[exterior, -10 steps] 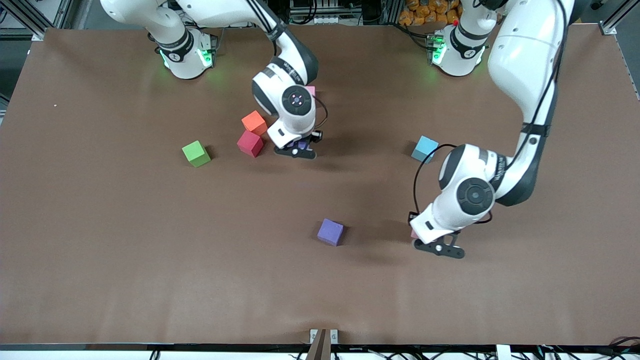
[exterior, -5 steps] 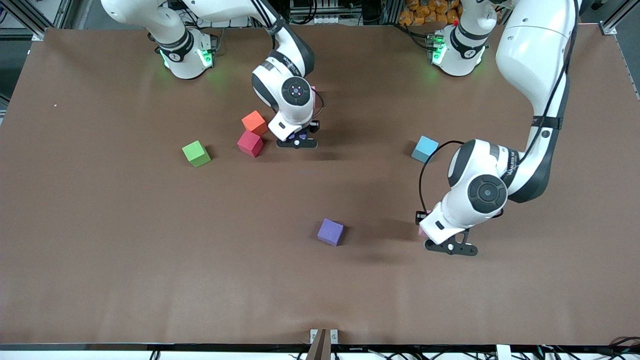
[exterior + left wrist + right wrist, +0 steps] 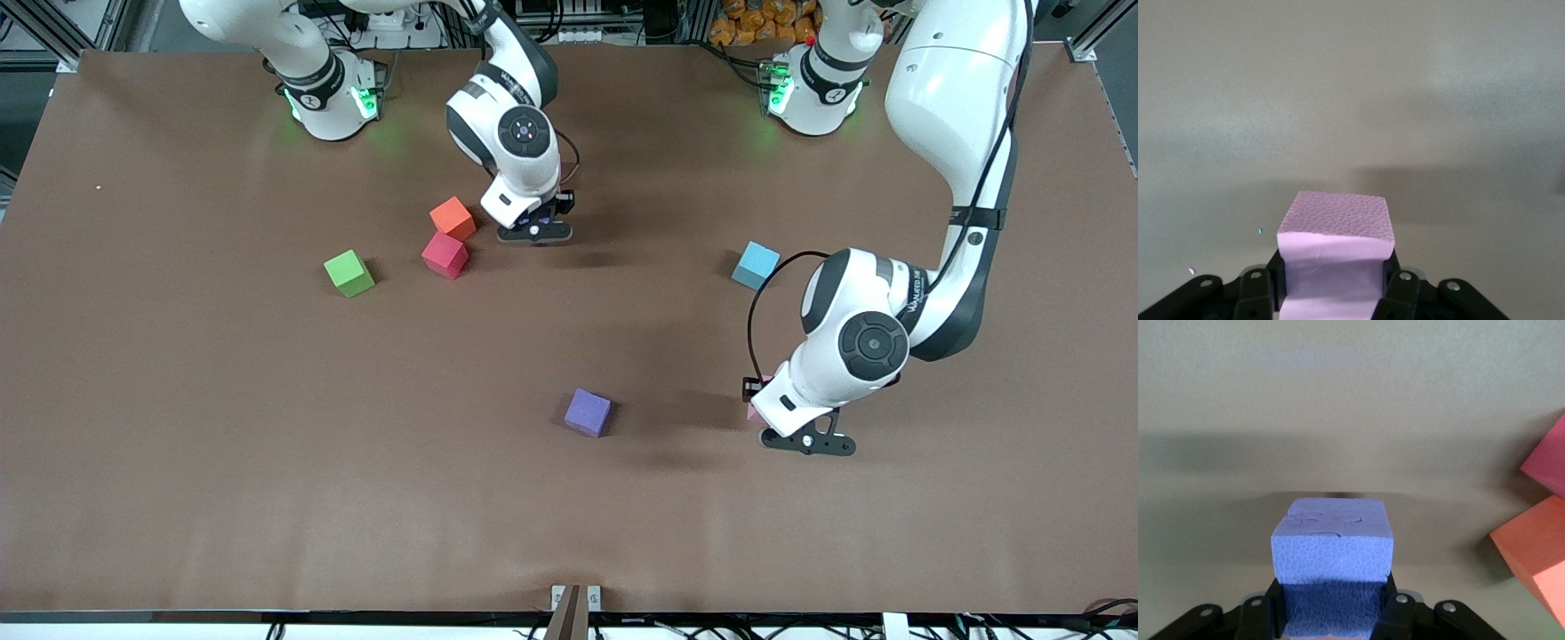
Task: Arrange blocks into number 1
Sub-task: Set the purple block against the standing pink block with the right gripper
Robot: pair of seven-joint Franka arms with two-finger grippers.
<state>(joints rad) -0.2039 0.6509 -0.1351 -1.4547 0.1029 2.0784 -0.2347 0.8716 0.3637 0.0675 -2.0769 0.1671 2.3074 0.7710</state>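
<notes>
both grippers carrying a block each

meanwhile the right gripper (image 3: 534,233) was clenched on a purple block (image 3: 1333,550), held up over the table (image 3: 178,462) just beside the orange block (image 3: 452,218). the red block (image 3: 444,254) sat touching or almost touching the orange block, a little nearer the front camera, and the green block (image 3: 348,273) lay farther toward the right arm's end. the left gripper (image 3: 807,442) was clamped on a pink block (image 3: 1335,257), well apart from the orange block, toward the left arm's end. a second purple block (image 3: 588,412) lay on the table between the two grippers, nearer the left one, and the light blue block (image 3: 755,265) sat close by the left arm. no column had formed yet; judging by position, the right arm's block was nearer to the orange-red pair.
</notes>
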